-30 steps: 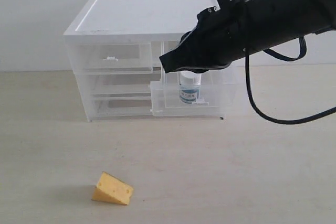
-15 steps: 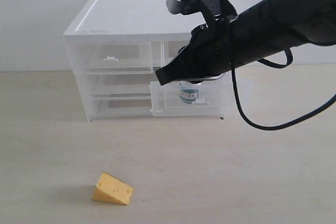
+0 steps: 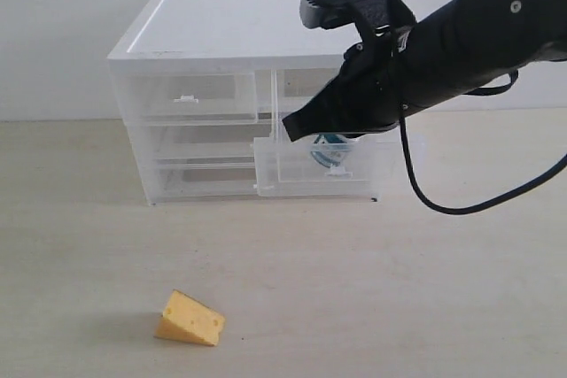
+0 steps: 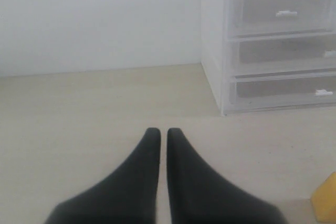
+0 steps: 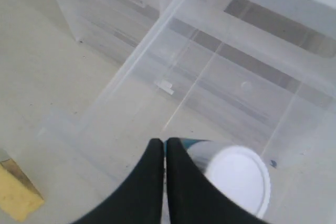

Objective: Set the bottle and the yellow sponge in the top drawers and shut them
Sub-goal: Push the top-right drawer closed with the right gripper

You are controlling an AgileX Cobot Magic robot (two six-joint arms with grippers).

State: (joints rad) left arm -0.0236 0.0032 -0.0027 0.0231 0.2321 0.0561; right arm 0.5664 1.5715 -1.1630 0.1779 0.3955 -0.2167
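One bottle [image 3: 330,151], one yellow sponge [image 3: 190,319], two top drawers [image 3: 190,97], one pulled open; left and right jaws clenched empty

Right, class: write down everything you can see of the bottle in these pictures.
The bottle is small and white, plastic by its look, with a round white cap and a blue-teal label. It sits inside the pulled-out clear drawer on the right side of the cabinet, seemingly tilted. The right arm's shut fingers hang just above and beside it, hiding most of it in the exterior view. Whether they touch it cannot be told.
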